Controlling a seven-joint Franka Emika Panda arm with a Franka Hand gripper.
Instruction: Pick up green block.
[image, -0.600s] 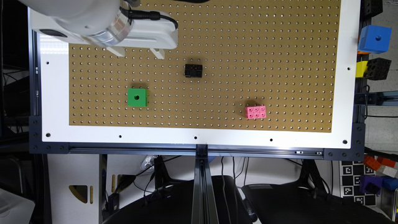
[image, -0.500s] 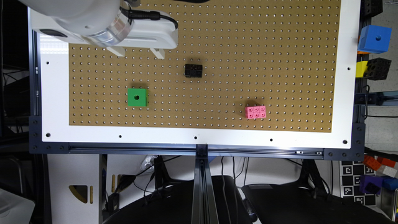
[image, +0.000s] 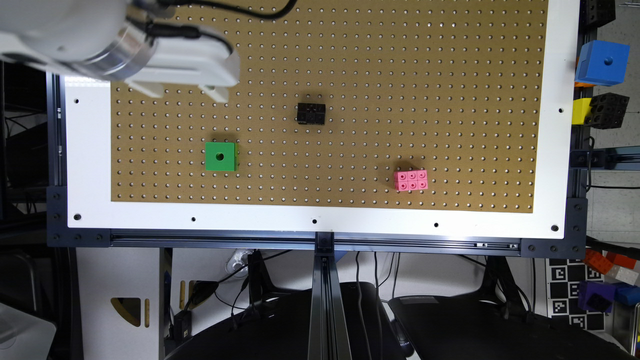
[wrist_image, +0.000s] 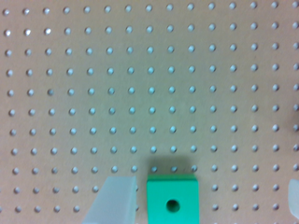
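Observation:
The green block (image: 220, 156), a bright green cube with a round dark hole in its top face, sits on the brown pegboard (image: 350, 60) toward the exterior view's left. My gripper (image: 184, 91) hovers above the board, behind the block and slightly to its left in the exterior view, not touching it. In the wrist view the gripper (wrist_image: 209, 183) is open: one pale finger (wrist_image: 117, 200) stands just beside the green block (wrist_image: 172, 199), and the other finger (wrist_image: 294, 196) is far off at the frame edge.
A small black block (image: 310, 113) lies near the board's middle and a pink studded brick (image: 410, 180) toward the front right. Off the board at the exterior view's right sit a blue cube (image: 602, 62) and yellow and black blocks (image: 600, 111). A white border (image: 320, 220) frames the pegboard.
My gripper has shifted toward the exterior view's left and a little toward the front. The blocks have not moved.

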